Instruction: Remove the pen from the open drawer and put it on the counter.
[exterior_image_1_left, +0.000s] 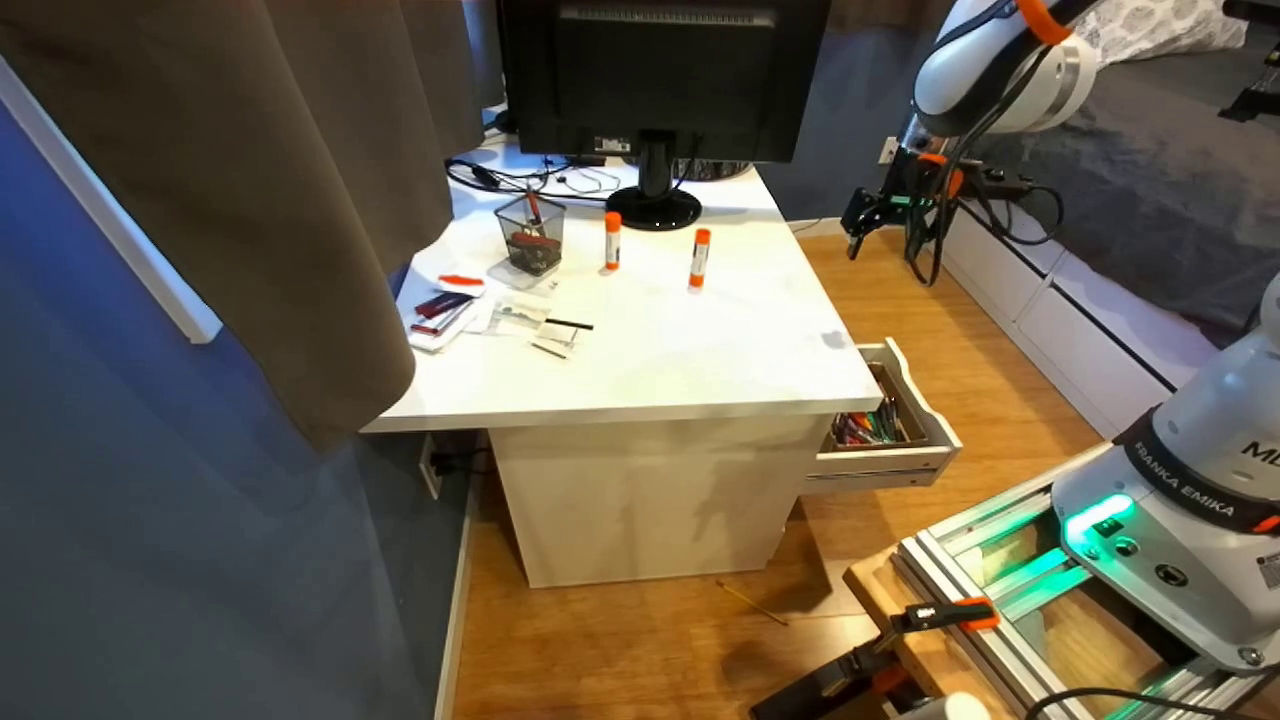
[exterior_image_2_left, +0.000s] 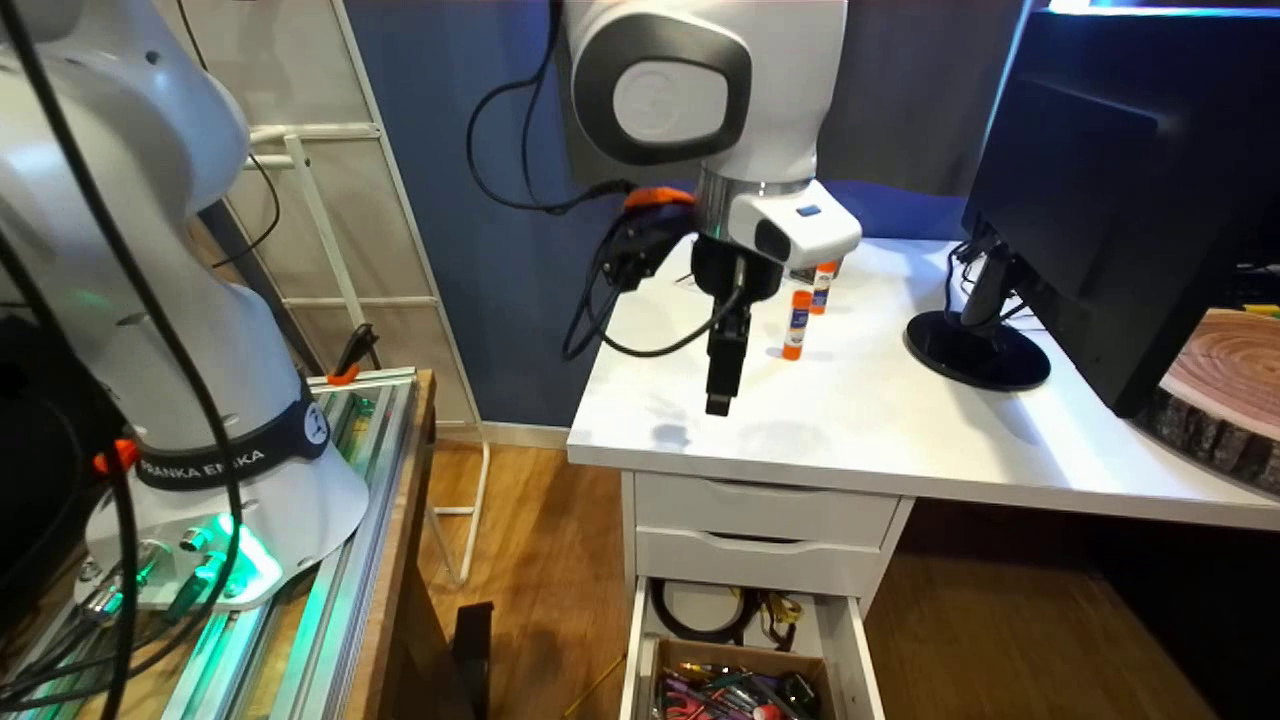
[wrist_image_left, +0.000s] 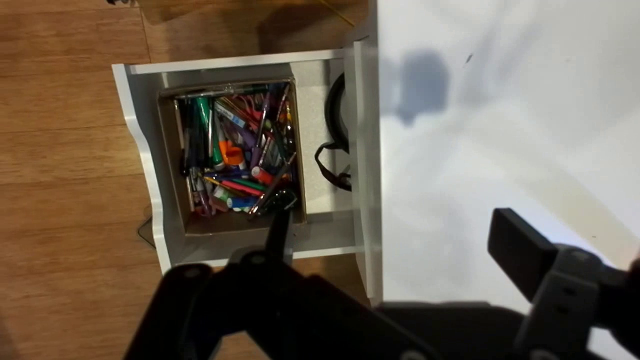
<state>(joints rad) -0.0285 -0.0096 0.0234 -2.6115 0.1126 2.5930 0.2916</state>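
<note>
Which pen is meant cannot be told: many pens (wrist_image_left: 262, 127) are heaped in a cardboard box (wrist_image_left: 170, 132) set towards the front of the open drawer (wrist_image_left: 155, 190), as shown in the wrist view. Any of them can be expected to be light, stiff and not easily broken, though a smooth barrel may roll or slip when touched. A slim dark stick (wrist_image_left: 272, 185), probably a pen, is laid slantwise over the heap, one end close to the box wall nearest the drawer's inner end. It would best be gripped across the middle of its barrel, with care taken that neighbours are not pinched as well. Deeper in the drawer, behind the box, a black ring (wrist_image_left: 331, 112) is partly covered. Well above the drawer, the gripper (wrist_image_left: 395, 225) is held with jaws spread wide and nothing between them. Above the drawer's inner end, the white counter (exterior_image_2_left: 860, 430), where the pen is to be put, is seen in both exterior views; two glue sticks (exterior_image_1_left: 700, 258) are stood upright on it, well apart from the drawer.
</note>
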